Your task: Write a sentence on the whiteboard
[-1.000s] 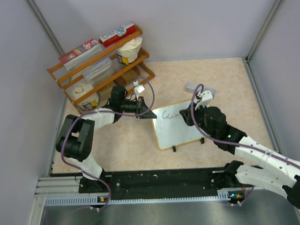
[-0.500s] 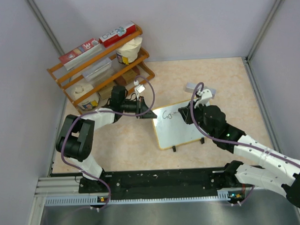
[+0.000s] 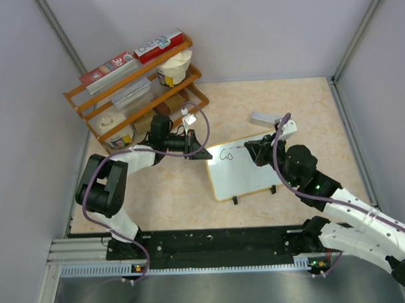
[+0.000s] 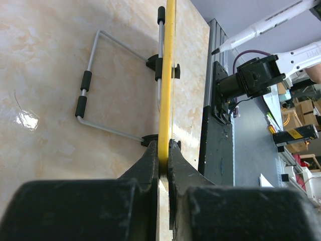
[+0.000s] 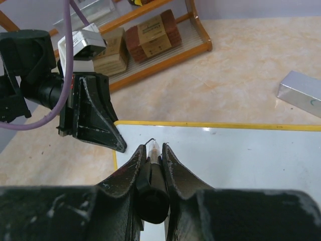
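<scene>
The whiteboard [image 3: 246, 173] stands tilted on its two black feet in the middle of the table. Black lettering reading "Go" [image 3: 227, 153] sits at its top left corner. My left gripper [image 3: 201, 153] is shut on the board's left edge; in the left wrist view the yellowish frame [image 4: 169, 75] runs edge-on between the jaws of the left gripper [image 4: 163, 149]. My right gripper [image 3: 253, 152] hovers over the board just right of the letters, shut on a black marker [image 5: 153, 173]. The marker's tip is just off the whiteboard [image 5: 241, 155] beside a short stroke [image 5: 150, 141].
An orange wooden rack [image 3: 137, 80] with boxes and cups fills the back left. A small grey block [image 3: 264, 117] lies just behind the board, also seen as the grey block [image 5: 301, 90]. Enclosure walls close three sides; a black rail [image 3: 212, 243] runs along the front.
My right gripper has completed the second letter of "Go" and risen a little with the marker. The left gripper and the board have stayed put.
</scene>
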Tool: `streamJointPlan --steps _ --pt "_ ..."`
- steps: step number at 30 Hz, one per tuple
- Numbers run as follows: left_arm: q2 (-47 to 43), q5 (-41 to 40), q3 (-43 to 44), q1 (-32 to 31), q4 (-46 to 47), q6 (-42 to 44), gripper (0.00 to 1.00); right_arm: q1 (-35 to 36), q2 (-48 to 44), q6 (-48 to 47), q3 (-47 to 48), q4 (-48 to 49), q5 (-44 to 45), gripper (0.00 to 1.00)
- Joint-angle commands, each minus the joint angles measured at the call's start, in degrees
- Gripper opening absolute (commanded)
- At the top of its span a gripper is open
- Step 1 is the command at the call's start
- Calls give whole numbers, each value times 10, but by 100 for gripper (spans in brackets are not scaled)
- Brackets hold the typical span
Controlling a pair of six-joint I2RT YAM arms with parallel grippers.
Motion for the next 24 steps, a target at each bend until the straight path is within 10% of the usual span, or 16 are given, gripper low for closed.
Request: streamJointPlan --steps 1,24 --pt "12 8 1 -18 -19 56 0 3 -8 -1 -3 14 29 0" --pt "11 6 3 -18 -28 63 0 -7 1 11 -27 -2 45 0"
